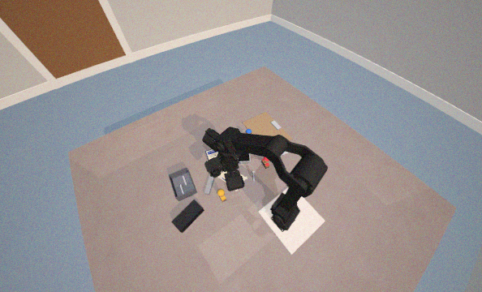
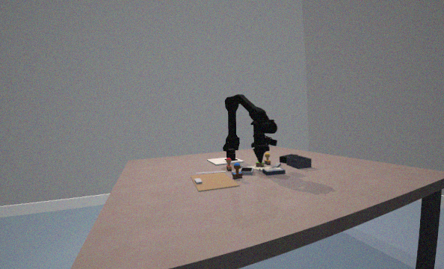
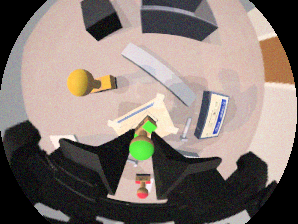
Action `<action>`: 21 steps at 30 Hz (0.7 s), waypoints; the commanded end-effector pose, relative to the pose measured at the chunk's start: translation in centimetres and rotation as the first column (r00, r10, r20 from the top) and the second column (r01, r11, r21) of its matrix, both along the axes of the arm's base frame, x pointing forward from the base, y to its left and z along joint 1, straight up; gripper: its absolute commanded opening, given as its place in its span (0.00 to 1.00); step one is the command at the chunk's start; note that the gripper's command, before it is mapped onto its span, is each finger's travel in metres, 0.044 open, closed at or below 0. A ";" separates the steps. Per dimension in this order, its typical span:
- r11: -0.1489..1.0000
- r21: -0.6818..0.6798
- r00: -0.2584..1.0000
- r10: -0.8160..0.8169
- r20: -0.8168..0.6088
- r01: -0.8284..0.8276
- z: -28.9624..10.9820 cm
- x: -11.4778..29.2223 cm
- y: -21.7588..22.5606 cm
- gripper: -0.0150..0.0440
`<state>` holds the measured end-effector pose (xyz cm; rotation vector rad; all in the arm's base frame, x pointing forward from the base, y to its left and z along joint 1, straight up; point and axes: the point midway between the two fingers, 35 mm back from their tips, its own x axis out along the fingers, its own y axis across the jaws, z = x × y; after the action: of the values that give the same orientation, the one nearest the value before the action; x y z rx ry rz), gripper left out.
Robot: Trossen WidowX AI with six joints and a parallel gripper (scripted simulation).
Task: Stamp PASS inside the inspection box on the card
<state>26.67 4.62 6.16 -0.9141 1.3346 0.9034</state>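
I've got the jaws pinching the green-knobbed PASS stamp (image 3: 141,149) upright, its base low over the card (image 3: 143,115) near the yellow stamp (image 3: 85,83), so the face should meet the box flat.

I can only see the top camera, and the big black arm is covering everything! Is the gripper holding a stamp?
Observer: Yes. The wrist view shows the gripper shut on a green-knobbed stamp.
Operator: Where is it pointing?
Observer: Downward, with its foot over the white card that has a blue line across it.
Operator: Is it pressing on the card?
Observer: In the exterior view the stamp's foot is very low, about level with the table. I can't tell whether it touches the card.
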 end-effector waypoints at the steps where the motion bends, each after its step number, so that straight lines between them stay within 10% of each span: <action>1: 1.000 0.003 1.000 -0.001 -0.003 0.001 -0.1 -0.1 0.0 0.25; 21: 1.000 0.003 1.000 -0.001 -0.003 0.001 -0.5 -0.1 0.0 0.25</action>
<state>26.65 4.62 5.78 -0.9137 1.3356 0.9039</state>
